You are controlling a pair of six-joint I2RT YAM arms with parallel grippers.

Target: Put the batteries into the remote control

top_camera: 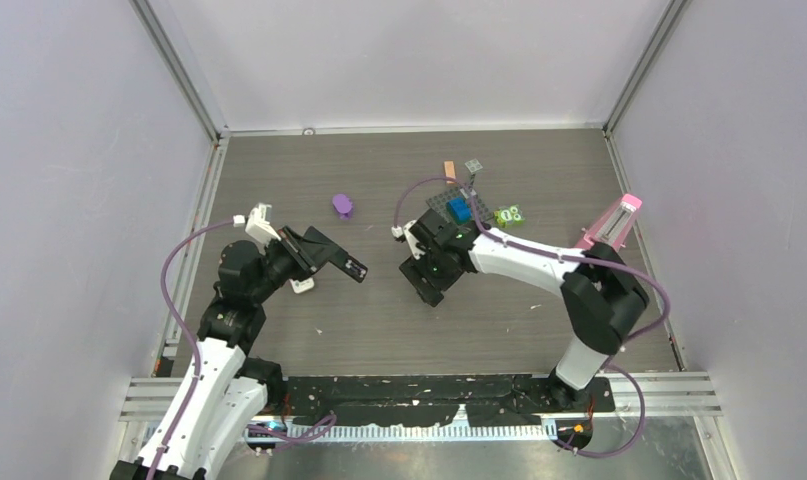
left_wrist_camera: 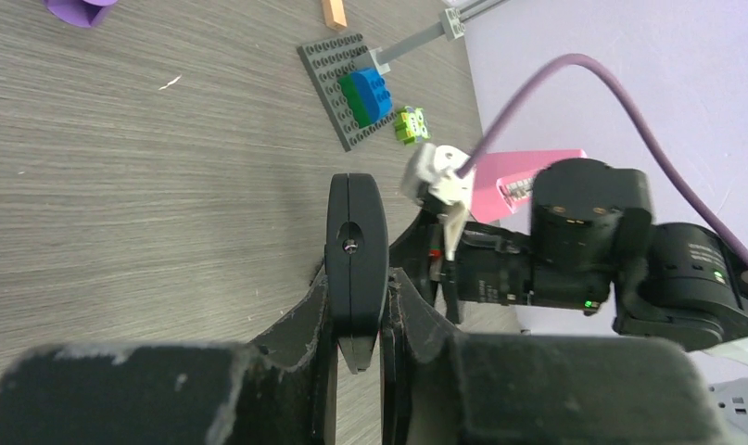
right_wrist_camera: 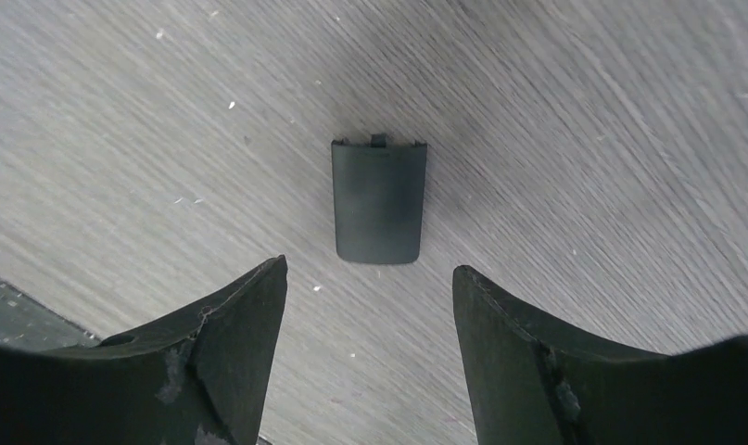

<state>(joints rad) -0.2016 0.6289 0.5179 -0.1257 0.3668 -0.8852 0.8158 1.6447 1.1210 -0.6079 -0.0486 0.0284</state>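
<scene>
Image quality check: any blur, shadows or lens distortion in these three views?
Top external: even light, frame posts splay outward, wide-angle look. Left wrist: own fingers soft up close, remote sharp. Right wrist: battery cover sharp, soft shadow around it.

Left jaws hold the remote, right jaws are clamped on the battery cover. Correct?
Not quite. The left jaws do hold the remote, but the right jaws stand open; the battery cover lies loose on the table ahead of them, as the right wrist view shows.
</scene>
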